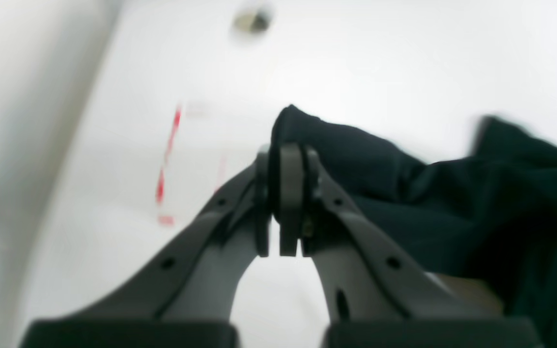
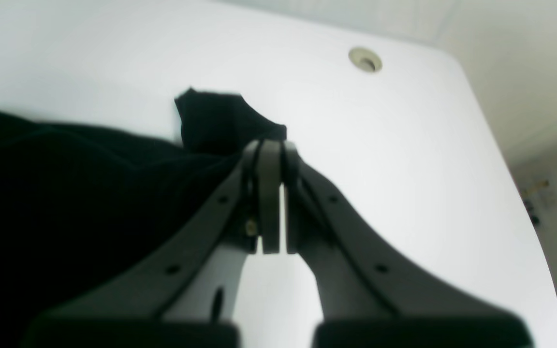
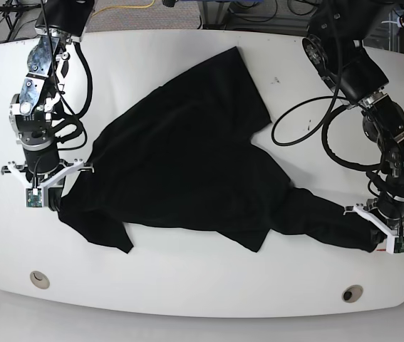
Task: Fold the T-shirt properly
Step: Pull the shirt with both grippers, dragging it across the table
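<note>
Both grippers are clamped shut on black cloth, each pinching one end of the T-shirt. In the overhead view the right gripper [image 3: 45, 194] sits at the picture's left edge of the garment, and the left gripper [image 3: 381, 239] sits at the picture's lower right. The right wrist camera shows the right gripper [image 2: 270, 147] with its jaws together on a fold of fabric that sticks up just behind the tips. The left wrist camera, which is blurred, shows the left gripper [image 1: 288, 152] with jaws pressed on a similar bunched corner.

Largest in the scene is the white table [image 3: 187, 285], rounded at its corners. The T-shirt [image 3: 187, 164] lies spread across its middle, stretched between the two grippers. Its long axis runs from the picture's left, near the right gripper, down toward the lower right, where it narrows into a twisted tail reaching the left gripper. A second broad flap points up toward the far edge of the table. The cloth is wrinkled and partly doubled over, and no printed design shows.

Black cables [image 3: 308, 121] loop from the left arm over the bare table just beside the shirt's upper right edge. Two small round holes are set into the near edge: one hole [image 3: 39, 278] at the picture's left and another hole [image 3: 352, 293] at the right. Red marks [image 1: 167, 159] show on the table near the left gripper, too blurred to make out.
</note>
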Available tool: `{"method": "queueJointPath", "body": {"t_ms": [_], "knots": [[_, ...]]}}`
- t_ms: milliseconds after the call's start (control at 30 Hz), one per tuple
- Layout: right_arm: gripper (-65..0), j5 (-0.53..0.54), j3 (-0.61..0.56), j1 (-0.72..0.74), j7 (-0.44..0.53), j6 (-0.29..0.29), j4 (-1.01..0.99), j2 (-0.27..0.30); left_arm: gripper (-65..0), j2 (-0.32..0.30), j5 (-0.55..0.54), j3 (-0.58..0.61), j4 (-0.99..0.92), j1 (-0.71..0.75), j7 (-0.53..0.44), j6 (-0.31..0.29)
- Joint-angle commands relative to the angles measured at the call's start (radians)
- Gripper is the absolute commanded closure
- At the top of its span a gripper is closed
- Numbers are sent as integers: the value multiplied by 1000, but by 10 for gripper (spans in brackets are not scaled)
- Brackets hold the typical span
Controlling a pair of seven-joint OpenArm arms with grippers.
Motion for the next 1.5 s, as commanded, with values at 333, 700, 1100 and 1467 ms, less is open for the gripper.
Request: {"method": "queueJointPath", "body": {"t_ms": [333,700,1100,1467], "knots": [[0,-2,2,219,30,45,-84,96,0,9,-1,66,267,-107,94,6],[0,-2,1,406,30,86,-151,168,0,6,-1,66,290,-283,167,9],[0,-2,-121,606,30,92,-233,256,0,6,3,109,290,-417,213,11],[0,2,-118,535,30,92,-219,208,0,-6,0,80,302,-317,218,9]]}}
